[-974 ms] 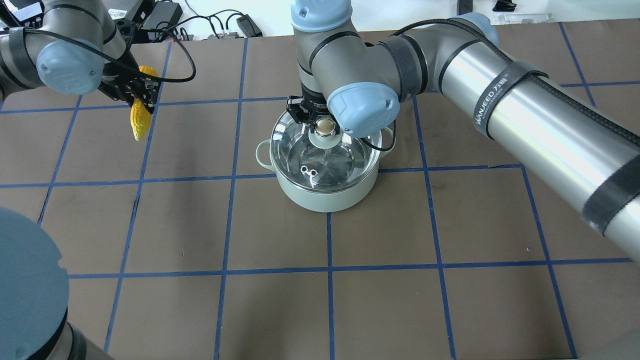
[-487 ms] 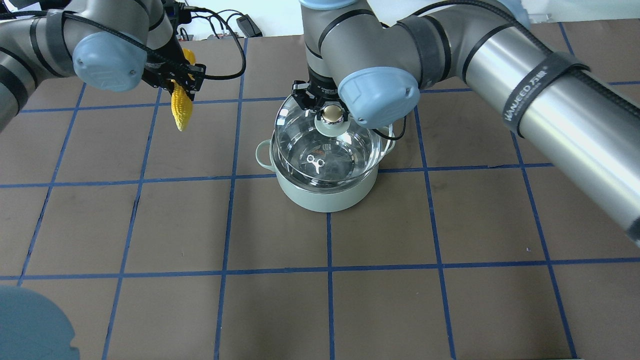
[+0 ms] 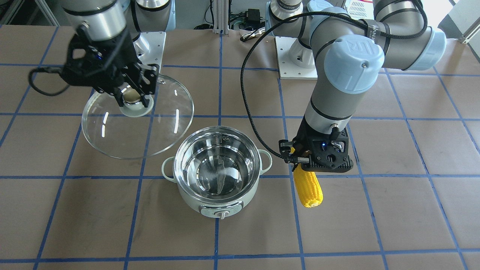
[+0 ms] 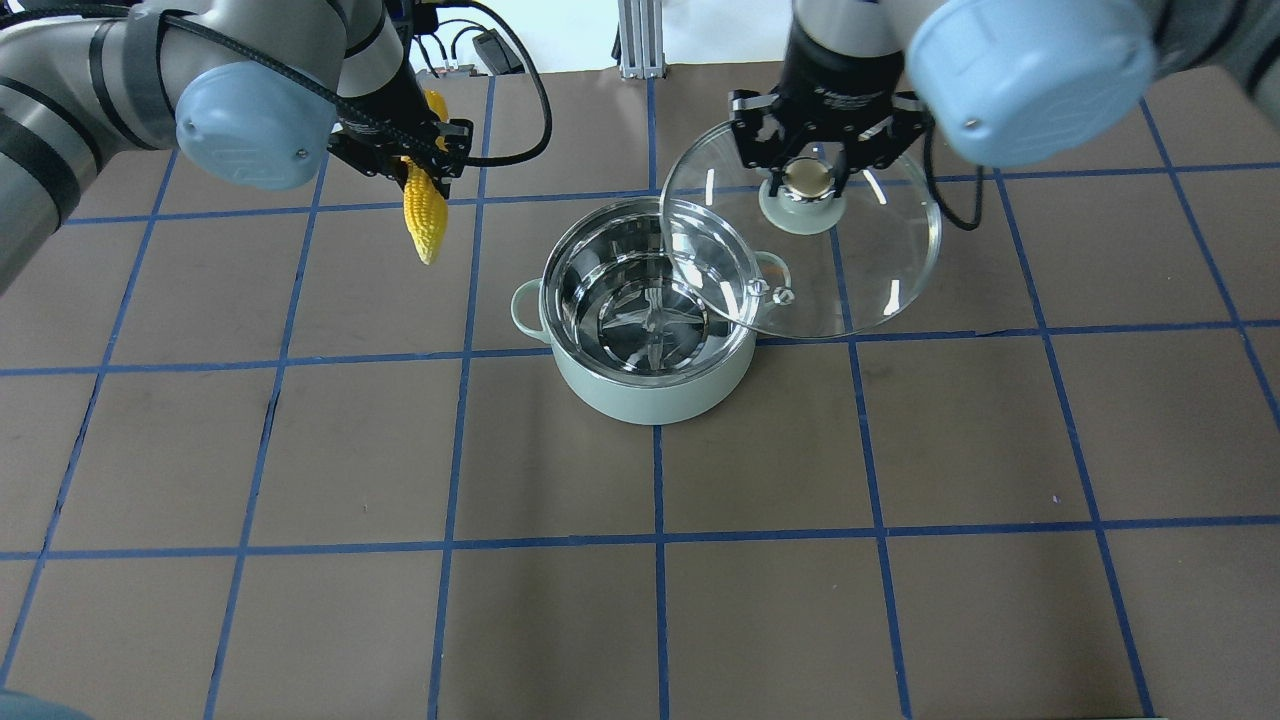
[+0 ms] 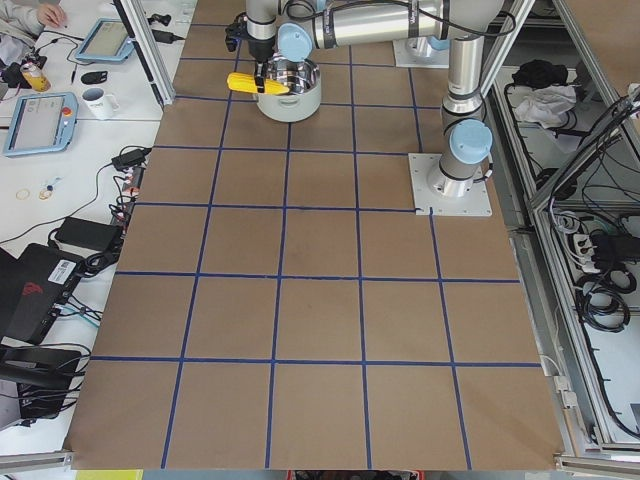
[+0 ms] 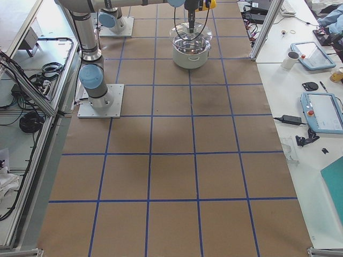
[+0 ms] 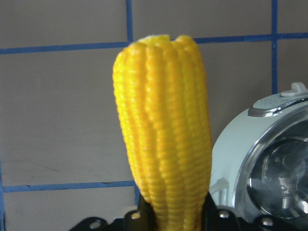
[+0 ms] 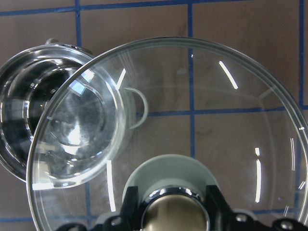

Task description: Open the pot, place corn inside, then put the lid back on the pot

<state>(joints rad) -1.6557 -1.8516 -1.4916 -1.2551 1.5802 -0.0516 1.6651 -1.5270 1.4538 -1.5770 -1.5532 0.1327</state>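
The pale green pot (image 4: 650,395) stands open near the table's middle, its steel inside empty; it also shows in the front view (image 3: 189,198). My right gripper (image 4: 808,180) is shut on the beige knob of the glass lid (image 4: 870,270) and holds it in the air to the pot's right, its edge overlapping the pot's rim in the overhead view. The lid also shows in the front view (image 3: 150,127) and the right wrist view (image 8: 231,110). My left gripper (image 4: 420,165) is shut on the yellow corn (image 4: 424,215) (image 3: 308,187), which hangs down left of the pot, (image 7: 163,134).
Brown table mat with a blue tape grid. Cables and power bricks (image 4: 490,50) lie at the far edge. The arm base plates (image 3: 296,56) are on the robot's side. A side desk with tablets and a mug (image 6: 292,59) stands beyond the table.
My right gripper has lifted the lid off the pot and carried it to the right. My left gripper has moved right, toward the pot, with the corn.
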